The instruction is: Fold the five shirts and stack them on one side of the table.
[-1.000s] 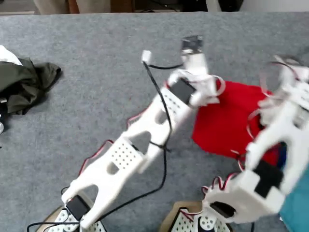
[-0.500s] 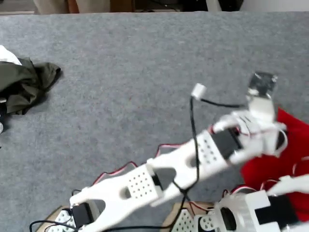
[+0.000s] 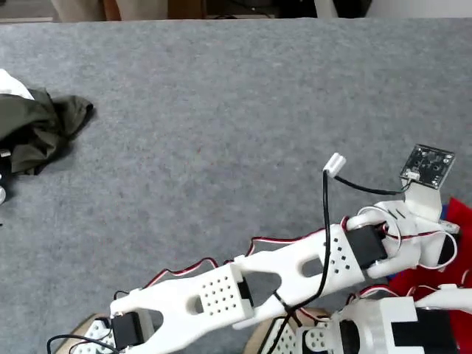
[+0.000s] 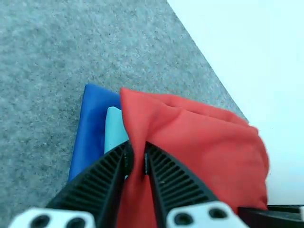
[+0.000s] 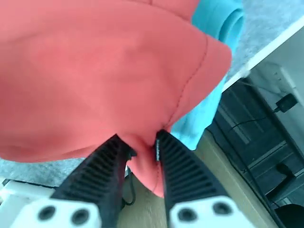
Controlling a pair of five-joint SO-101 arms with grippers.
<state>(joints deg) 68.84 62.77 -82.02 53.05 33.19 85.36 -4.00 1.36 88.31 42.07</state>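
From my station the left arm (image 3: 221,295) lies stretched low across the near side of the tabletop (image 3: 221,96), from its base at the near left over to the near right corner. Its left hand (image 4: 136,152) is nipped tight on a fold of the red shirt (image 4: 199,147), with the cloth squeezed between the two black ribbed fingers (image 4: 102,178) so that there is barely a gap. The right arm (image 3: 391,335) sits at the near right edge. Its right hand (image 5: 141,142) is likewise clamped narrow on the hem of that same red shirt, and a tongue of red cloth sticks out between the fingertips. The red shirt is at the right edge of the tabletop, bunched over two others. A blue shirt (image 4: 90,128) lies flat on the grey surface, and a light-blue shirt (image 4: 114,130) sits on top of it, both poking out from under the red one on the side away from the edge. I cannot tell whether the red cloth rests fully on them or is held a little clear. Well apart, at the far left edge, a dark green shirt (image 3: 40,125) lies crumpled with a bit of white cloth (image 3: 10,82) touching it.
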